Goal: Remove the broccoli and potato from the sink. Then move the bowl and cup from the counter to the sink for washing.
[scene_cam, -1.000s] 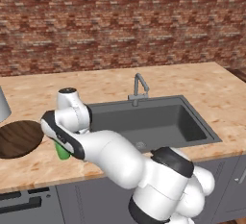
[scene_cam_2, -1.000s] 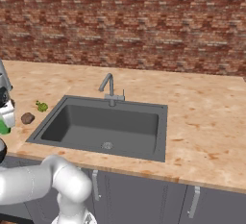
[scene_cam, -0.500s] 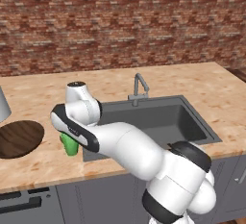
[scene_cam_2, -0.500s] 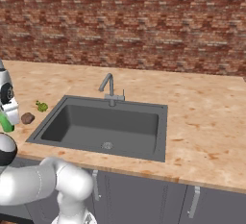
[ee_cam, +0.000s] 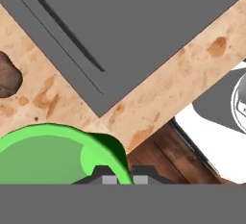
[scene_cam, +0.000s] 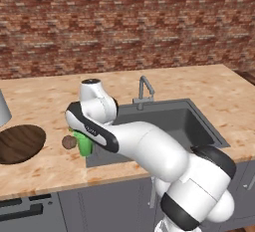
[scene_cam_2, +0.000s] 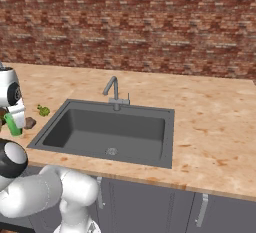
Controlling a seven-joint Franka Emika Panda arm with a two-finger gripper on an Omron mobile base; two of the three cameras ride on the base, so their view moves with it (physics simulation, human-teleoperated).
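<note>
Veggies are out: potato and broccoli sit on the counter mid-left. Gripper pinches the cup rim; bowl waits far left, sink empty.

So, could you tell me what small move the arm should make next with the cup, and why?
Probably carry the cup sideways over the sink before lowering it. The gripper is shut on the cup's rim, and in the left base view the cup hangs by the basin's left edge, beside the potato on the counter. The basin holds nothing, so the way looks free.
</note>
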